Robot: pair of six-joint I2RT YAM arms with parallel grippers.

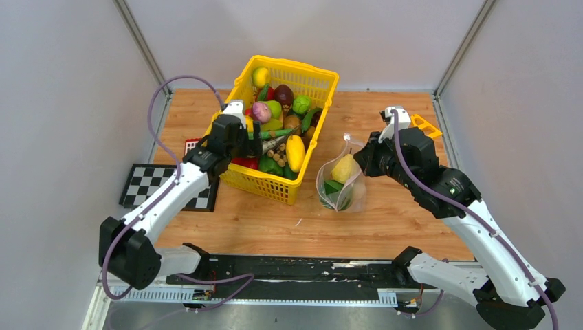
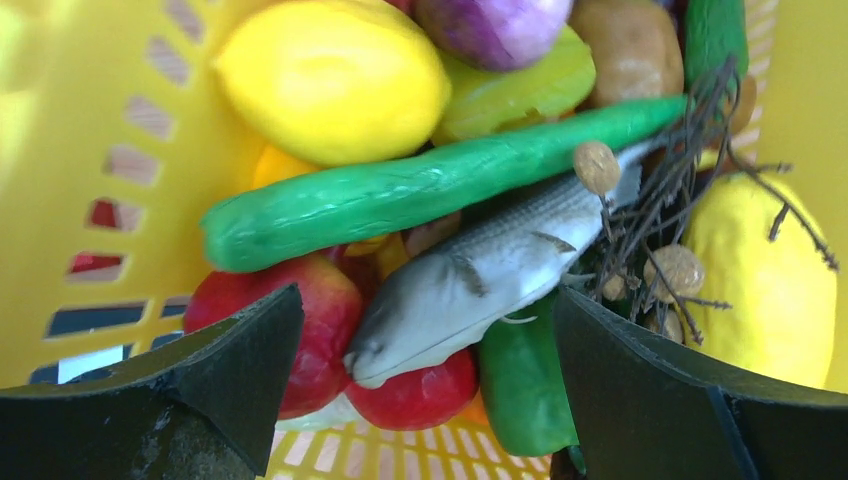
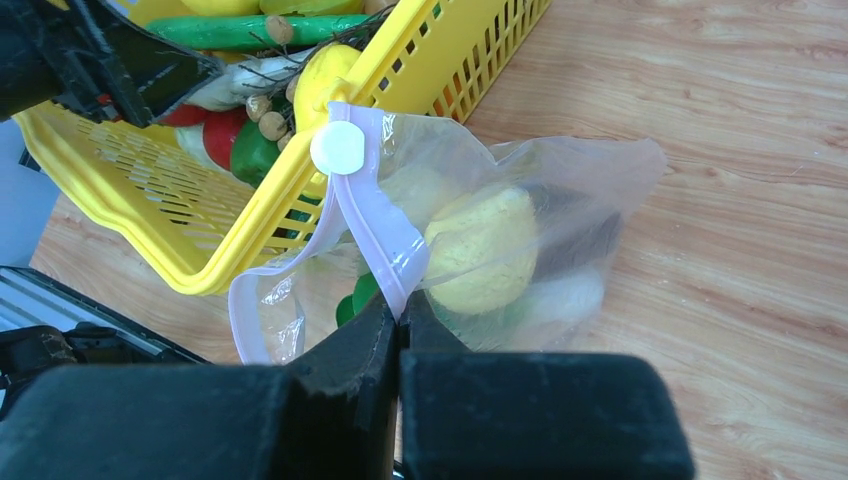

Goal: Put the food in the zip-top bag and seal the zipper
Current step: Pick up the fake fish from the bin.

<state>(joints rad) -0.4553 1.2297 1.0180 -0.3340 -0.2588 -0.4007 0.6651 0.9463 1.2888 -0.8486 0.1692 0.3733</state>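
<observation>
Two jobs are split between your arms. Your right gripper [image 3: 398, 318] has its fingers pinched tight on the pink zipper [image 3: 372, 225] at the mouth of the bag [image 3: 590, 190], just below the white slider [image 3: 338, 148]. The bag sits on the table [image 1: 412, 227] just beside the near right corner of the basket [image 1: 303, 69]. Its mouth is held up and gapes toward the basket. Inside it you can see a yellow pear [image 3: 480, 250] with a green piece [image 1: 334, 189] below it; the crinkled plastic blurs the rest.

Your left gripper [image 2: 425, 325] hangs over the basket's left half, fingers spread wide with nothing between them. Under the gap lies a grey fish [image 2: 470, 280], resting on two red apples [image 2: 320, 340] and a green pepper [image 2: 520, 385]. A long cucumber [image 2: 420, 190] crosses just above the fish, with a lemon [image 2: 335, 75] beyond it and a purple onion [image 2: 495, 25] at the top edge. Brown twigs [image 2: 665, 215] carrying small tan fruits lie against the fish's tail. You cannot tell whether the fingertips touch the food.
</observation>
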